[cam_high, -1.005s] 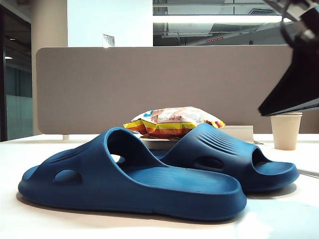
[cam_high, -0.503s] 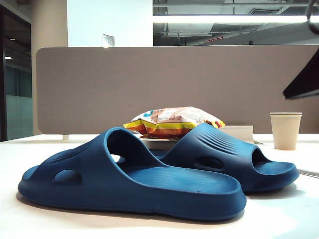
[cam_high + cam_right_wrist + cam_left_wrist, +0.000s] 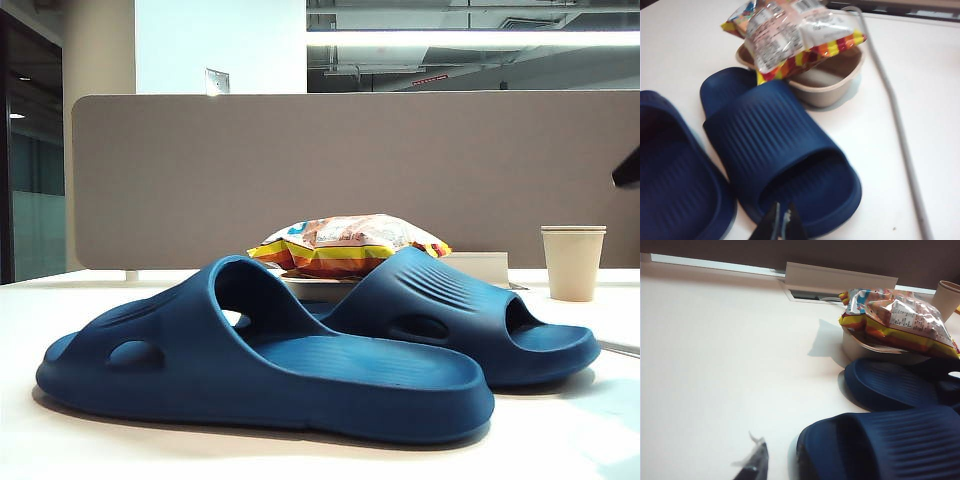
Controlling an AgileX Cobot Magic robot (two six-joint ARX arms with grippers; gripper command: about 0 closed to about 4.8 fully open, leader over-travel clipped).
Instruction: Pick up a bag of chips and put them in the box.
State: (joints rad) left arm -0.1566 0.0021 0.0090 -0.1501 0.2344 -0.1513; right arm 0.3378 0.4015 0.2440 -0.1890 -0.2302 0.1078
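We see the bag of chips [image 3: 348, 243] lying across the top of the box [image 3: 832, 80], a shallow beige container on the white table [image 3: 590, 440], its striped foil overhanging the rim on more than one side; from the right wrist view the bag [image 3: 785, 30] covers most of the box's opening, with part of the brown interior showing beneath it. In the left wrist view the bag [image 3: 897, 320] sits on the box [image 3: 875, 352] just behind the toe of a slipper. Two dark blue slippers fill the foreground of the exterior view: the near slipper [image 3: 270, 365] at the front and the far slipper [image 3: 465, 315] behind it, the latter hiding most of the box. A beige paper cup [image 3: 573, 262] stands apart to the right, before a grey partition [image 3: 200, 180]. A grey cable [image 3: 897, 120] runs across the table beside the box. Our left gripper [image 3: 754, 466] hangs low over bare table near the toe of a slipper, its fingers drawn nearly together and holding nothing. Our right gripper [image 3: 780, 227] hovers above the far slipper's open end, its dark fingertips close together with only a thin gap and empty; in the exterior view only a dark sliver of that arm shows at the right edge.
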